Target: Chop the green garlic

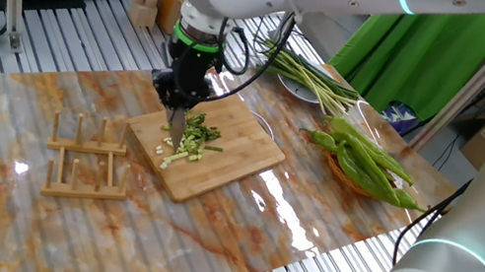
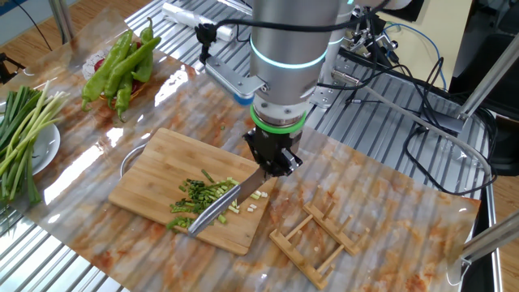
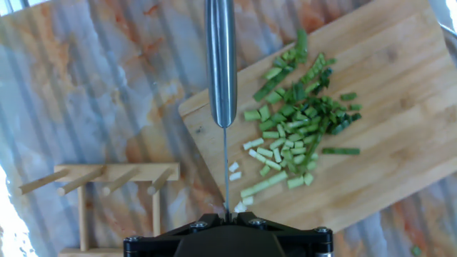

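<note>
The gripper (image 2: 272, 162) points straight down over the cutting board (image 2: 154, 174), its jaws narrow and clamped on a knife (image 2: 220, 207). In the other fixed view the knife slants from the jaws down toward 7 o'clock, its handle end over the green garlic (image 2: 197, 200). In the hand view the knife (image 3: 221, 64) runs along the middle of the frame, handle at 12 o'clock, its thin edge leading back to the gripper (image 3: 227, 214) at 6 o'clock.

The green garlic (image 3: 293, 128) lies on the board (image 3: 400, 78), already cut into short bits. In the hand view the pile sits just at 3 o'clock of the blade: darker bits toward 1 o'clock, paler bits nearer the blade, and a few whitish bits scattered beside the blade near the board's edge. In one fixed view the green garlic (image 1: 196, 143) is heaped at the board's (image 1: 246, 147) near-left part, with the gripper (image 1: 179, 110) right over it and the knife (image 1: 177, 128) held up above the pile.

A wooden rack (image 1: 86, 161) stands on the bench (image 1: 0, 203) at 9 o'clock of the board, apart from it. At 3 o'clock of the board in that view lie green peppers (image 1: 368, 163), and toward 1 o'clock a plate of long uncut stalks (image 1: 318, 77). In the other fixed view the peppers (image 2: 122, 65) are at 11 o'clock and the stalks (image 2: 24, 130) at 9 o'clock of the board, well apart from it.
</note>
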You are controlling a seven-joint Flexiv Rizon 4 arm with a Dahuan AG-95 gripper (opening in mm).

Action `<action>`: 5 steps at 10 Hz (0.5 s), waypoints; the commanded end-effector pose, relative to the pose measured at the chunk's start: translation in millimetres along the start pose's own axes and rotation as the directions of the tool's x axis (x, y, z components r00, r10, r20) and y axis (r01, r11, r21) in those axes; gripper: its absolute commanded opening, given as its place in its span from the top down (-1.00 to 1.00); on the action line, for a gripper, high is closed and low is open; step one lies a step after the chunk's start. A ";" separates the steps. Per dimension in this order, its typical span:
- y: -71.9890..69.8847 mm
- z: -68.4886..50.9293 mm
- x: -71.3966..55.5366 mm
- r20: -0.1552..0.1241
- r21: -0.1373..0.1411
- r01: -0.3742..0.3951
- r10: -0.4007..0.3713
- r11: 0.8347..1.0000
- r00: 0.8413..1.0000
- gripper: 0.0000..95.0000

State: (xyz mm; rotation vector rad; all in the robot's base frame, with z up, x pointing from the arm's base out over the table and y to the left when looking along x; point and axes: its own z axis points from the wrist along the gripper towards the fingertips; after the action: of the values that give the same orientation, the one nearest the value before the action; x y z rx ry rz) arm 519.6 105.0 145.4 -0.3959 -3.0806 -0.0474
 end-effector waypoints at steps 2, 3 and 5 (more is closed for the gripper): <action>0.6 3.5 -0.5 0.005 0.003 -0.002 0.002 1.000 1.000 1.00; 0.5 2.9 -0.3 0.004 0.004 -0.003 0.003 1.000 1.000 1.00; 0.3 2.7 -0.3 0.005 0.011 0.008 -0.008 1.000 1.000 1.00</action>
State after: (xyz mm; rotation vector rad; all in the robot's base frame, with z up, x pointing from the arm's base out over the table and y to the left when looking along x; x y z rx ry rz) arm 519.9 105.4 143.6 -0.3862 -3.0859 -0.0263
